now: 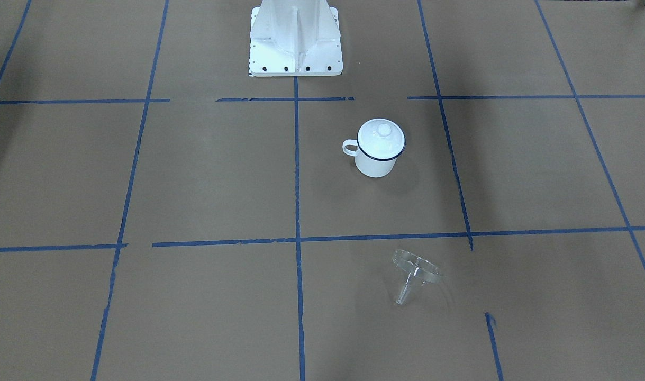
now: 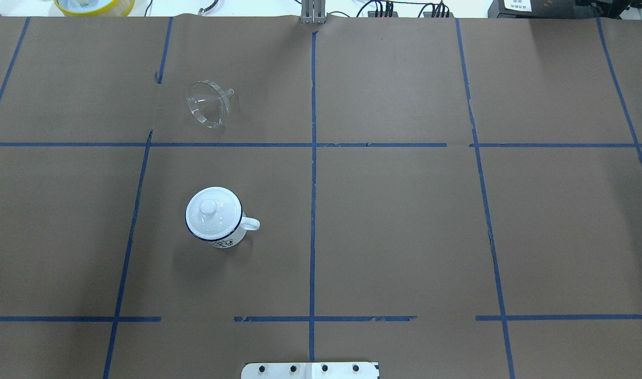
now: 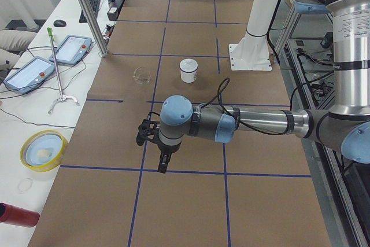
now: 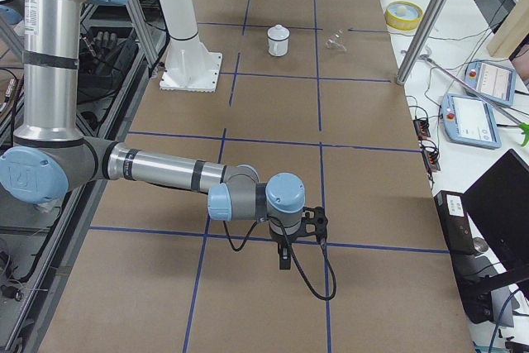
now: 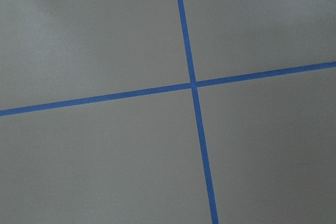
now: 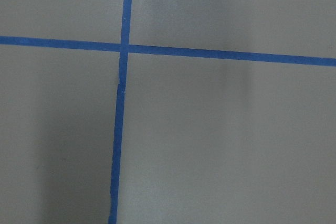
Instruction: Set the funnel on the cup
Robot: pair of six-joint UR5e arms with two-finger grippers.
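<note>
Clear funnel [image 2: 209,104]: small and transparent, with a wide round rim and a short spout. It lies tipped on its side on the paper with nothing touching it, on the robot's left half, in the grid square beyond the cup's, farther from the base.
White cup [image 2: 218,227]: an enamel mug with a thin dark blue rim and a small loop handle. It stands upright, well apart from the funnel, with a blue tape line [image 2: 231,145] between them.
Domed lid [image 2: 209,208]: small, white and round with a knob, sitting on the cup and covering its mouth.
Robot's left gripper [image 3: 163,165]: hangs over the table's end, far from both things. I cannot tell whether its fingers are apart or together.
Robot's right gripper [image 4: 285,258]: hangs at the opposite end, equally far off, and its fingers cannot be read either.
Brown table [image 2: 405,237]: paper-covered and marked with a tape grid.
Progress: nothing appears done yet. The lid probably has to come off first. Then the funnel must be grasped, turned spout-down and seated in the cup's mouth.
</note>
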